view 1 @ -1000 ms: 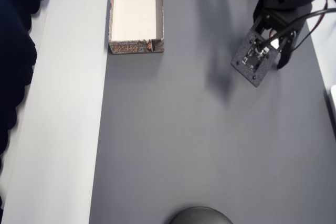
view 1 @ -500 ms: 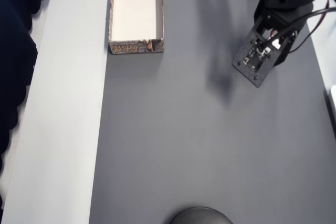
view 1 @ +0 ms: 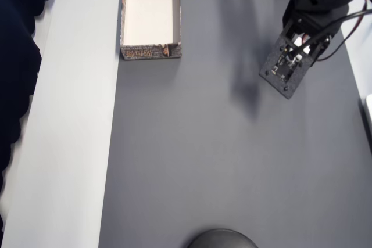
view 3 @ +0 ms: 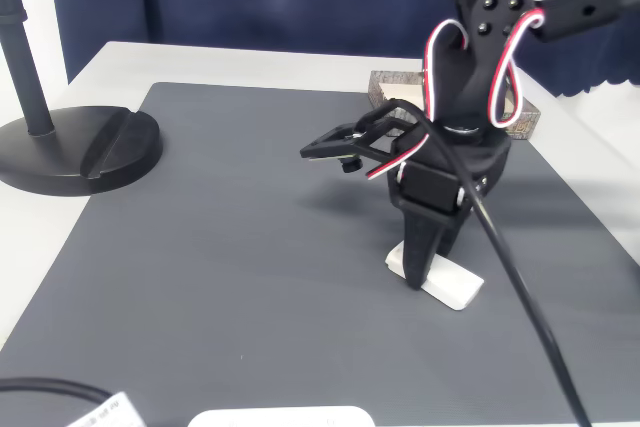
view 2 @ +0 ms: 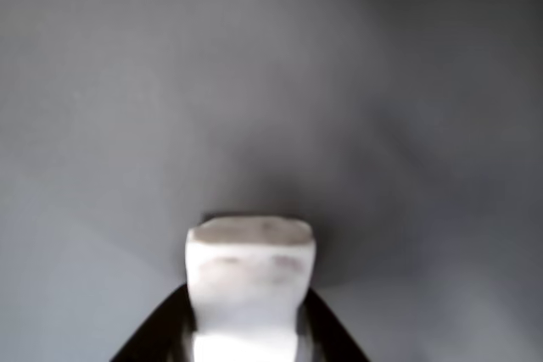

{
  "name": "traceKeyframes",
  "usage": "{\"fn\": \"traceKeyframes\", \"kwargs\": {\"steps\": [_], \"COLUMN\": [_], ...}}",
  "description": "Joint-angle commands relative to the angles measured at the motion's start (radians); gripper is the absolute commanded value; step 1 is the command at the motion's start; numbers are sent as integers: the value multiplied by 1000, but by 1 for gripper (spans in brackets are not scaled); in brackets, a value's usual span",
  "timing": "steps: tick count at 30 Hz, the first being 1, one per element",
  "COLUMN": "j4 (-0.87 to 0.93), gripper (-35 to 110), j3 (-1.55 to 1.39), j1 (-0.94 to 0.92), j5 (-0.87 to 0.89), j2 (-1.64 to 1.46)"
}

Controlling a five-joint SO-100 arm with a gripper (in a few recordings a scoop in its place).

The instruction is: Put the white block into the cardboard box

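Note:
The white block (view 3: pixel 447 285) lies on the grey mat (view 3: pixel 230 247) under the black arm. My gripper (view 3: pixel 420 272) points straight down at it, one finger on either side. In the wrist view the white block (view 2: pixel 250 264) sits between the two black fingers (view 2: pixel 165 328) of my gripper (view 2: pixel 249 315), which press against its sides, with a dark shadow around its far end. From overhead, my gripper (view 1: pixel 288 65) hangs over the mat's upper right and covers the block. The cardboard box (view 1: pixel 151 51) stands open at the upper left, cream-white inside and with nothing in it. In the fixed view the cardboard box (view 3: pixel 383 84) peeks out behind the arm.
A black round stand base (view 3: pixel 70 147) with a pole sits at the mat's left in the fixed view and shows at the bottom edge overhead (view 1: pixel 224 239). A bare white table strip (view 1: pixel 75 143) runs along the mat's left. Red, white and black cables (view 3: pixel 500 247) hang off the arm.
The jaw that stuck out to the right of the gripper overhead has swung in, so the fingers have come together on the block. The arm has barely shifted.

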State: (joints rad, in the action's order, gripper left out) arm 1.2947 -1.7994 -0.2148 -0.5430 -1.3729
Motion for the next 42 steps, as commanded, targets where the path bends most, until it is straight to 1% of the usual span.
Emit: {"fn": "traceKeyframes", "kwargs": {"steps": [1, 5, 8, 13, 20, 22, 26, 30, 35, 42], "j4": [31, 37, 83, 187, 256, 261, 268, 348, 344, 362], "gripper": [-2, -2, -2, -2, -2, -2, -2, -2, -2, -2], "j3": [5, 17, 43, 51, 18, 17, 48, 100, 161, 413], "j1": [3, 5, -2, -40, -87, -110, -184, -305, -460, -655], "j5": [-12, -5, -3, 35, 26, 46, 135, 219, 327, 500], "j2": [0, -2, -25, -140, -324, -353, -382, -396, -371, -189]}}
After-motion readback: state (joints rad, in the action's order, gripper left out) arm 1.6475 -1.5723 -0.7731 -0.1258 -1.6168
